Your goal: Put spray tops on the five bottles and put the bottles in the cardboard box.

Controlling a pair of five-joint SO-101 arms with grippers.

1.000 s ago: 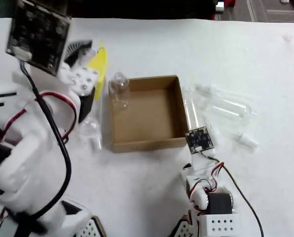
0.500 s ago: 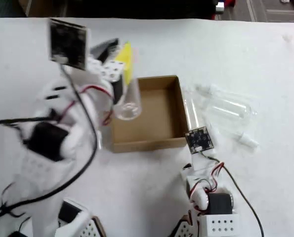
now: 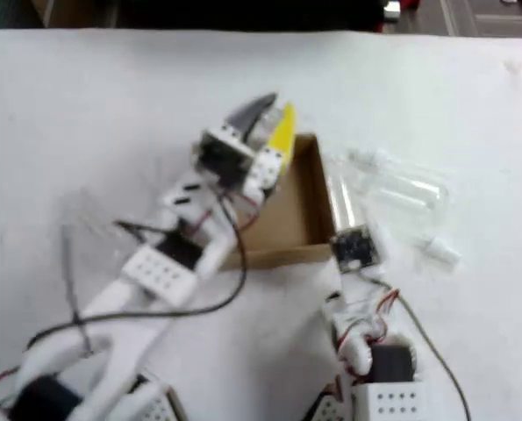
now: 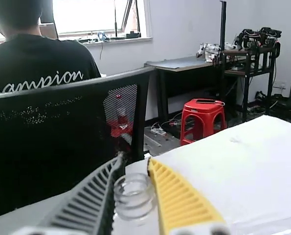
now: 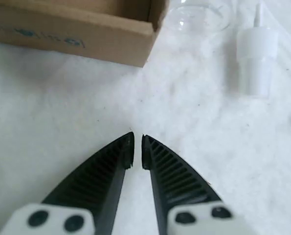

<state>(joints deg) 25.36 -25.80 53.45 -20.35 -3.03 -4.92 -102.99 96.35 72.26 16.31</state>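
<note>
I read left gripper (image 4: 134,164): grey and yellow fingers clamped round the neck of a clear bottle (image 4: 134,196), held over the far rim of the cardboard box (image 3: 311,189) | right gripper (image 5: 137,147): tips almost touching, nothing between them, low over the table (image 5: 62,98) near a box corner | white spray top (image 5: 257,63) lying on the table beyond it, near the loose bottles (image 3: 401,189)

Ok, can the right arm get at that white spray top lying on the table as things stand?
Probably yes. The right gripper hangs shut over bare table, and the spray top lies close by with nothing between them. It would have to open first.
</note>
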